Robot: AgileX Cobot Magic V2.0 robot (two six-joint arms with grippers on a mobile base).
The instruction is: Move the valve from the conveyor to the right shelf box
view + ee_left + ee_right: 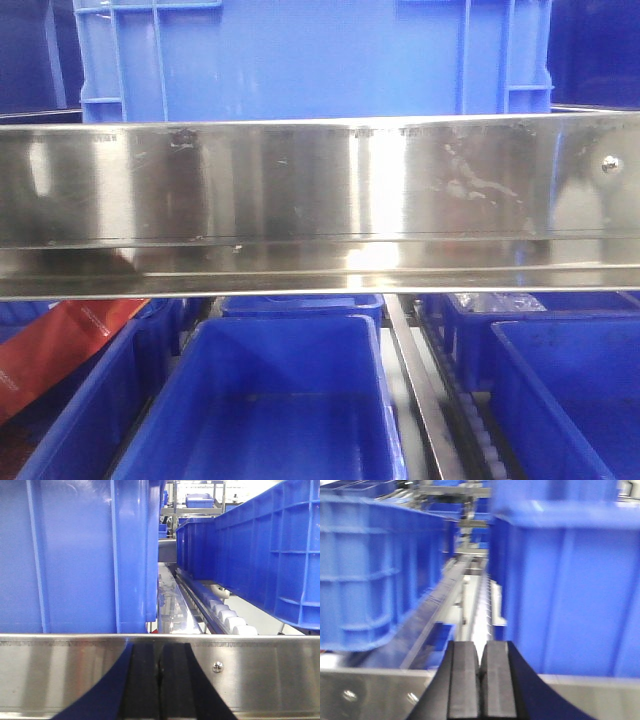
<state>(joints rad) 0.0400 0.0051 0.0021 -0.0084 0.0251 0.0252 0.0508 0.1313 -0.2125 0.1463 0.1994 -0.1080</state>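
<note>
Black fingers (160, 680) pressed together, empty.

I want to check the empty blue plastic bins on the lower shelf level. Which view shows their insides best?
The exterior front-facing view: below the steel rail it looks down into the open middle blue plastic bin and shows its bare floor. The left wrist-mounted view shows only bin outer walls; the right wrist-mounted view shows blurred outer walls.
</note>
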